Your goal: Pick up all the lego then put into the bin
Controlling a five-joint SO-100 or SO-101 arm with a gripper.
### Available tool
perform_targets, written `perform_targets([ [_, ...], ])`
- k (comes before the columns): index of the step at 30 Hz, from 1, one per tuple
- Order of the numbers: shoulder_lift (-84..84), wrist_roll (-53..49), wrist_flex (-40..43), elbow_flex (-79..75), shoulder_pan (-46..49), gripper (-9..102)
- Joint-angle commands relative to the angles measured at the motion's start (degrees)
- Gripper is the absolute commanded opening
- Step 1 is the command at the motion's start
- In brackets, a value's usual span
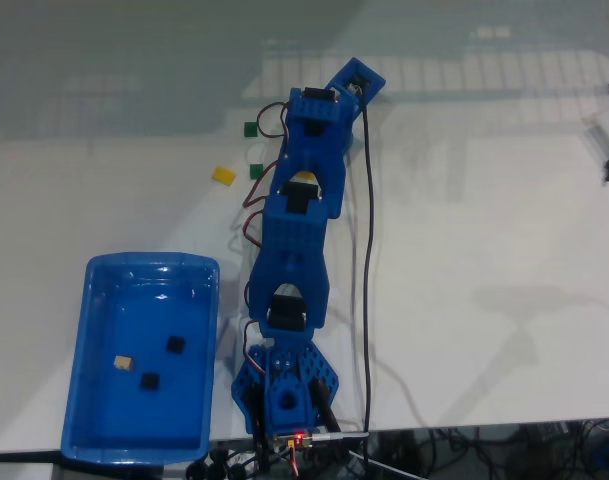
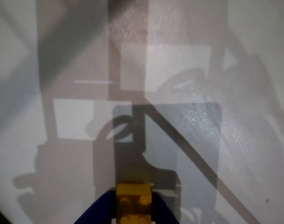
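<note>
Yellow lego in hand, open tabletop ahead

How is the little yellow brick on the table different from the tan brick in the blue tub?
The yellow brick lies on the white table near the arm; the tan brick sits inside the blue tub. The yellow brick is bright yellow; the tan brick is pale. The yellow brick lies apart from the green ones; the tan brick has two black bricks nearby. Both are tiny.

In the fixed view, bare white table is lying open from 12 through 4 o'clock of the arm, while the bin is blocking 8 o'clock and loose bricks are dotting 10 o'clock.
</note>
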Motion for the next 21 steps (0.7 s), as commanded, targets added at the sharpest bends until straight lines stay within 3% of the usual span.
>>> perform_targets([
  [1, 8.44, 2.29, -0.35, -4.39, -2.64, 0],
  [5, 23.64, 7.82, -0.18, -4.92, -9.32, 0],
  [8, 35.51, 8.88, 4.39, -4.13, -17.23, 0],
  [13, 54.14, 2.02, 18.72, 1.49, -38.5, 0],
  [17, 65.39, -6.5, 34.8, 8.7, -58.89, 1],
  [21, 72.69, -8.35, 45.62, 15.47, -73.04, 2],
])
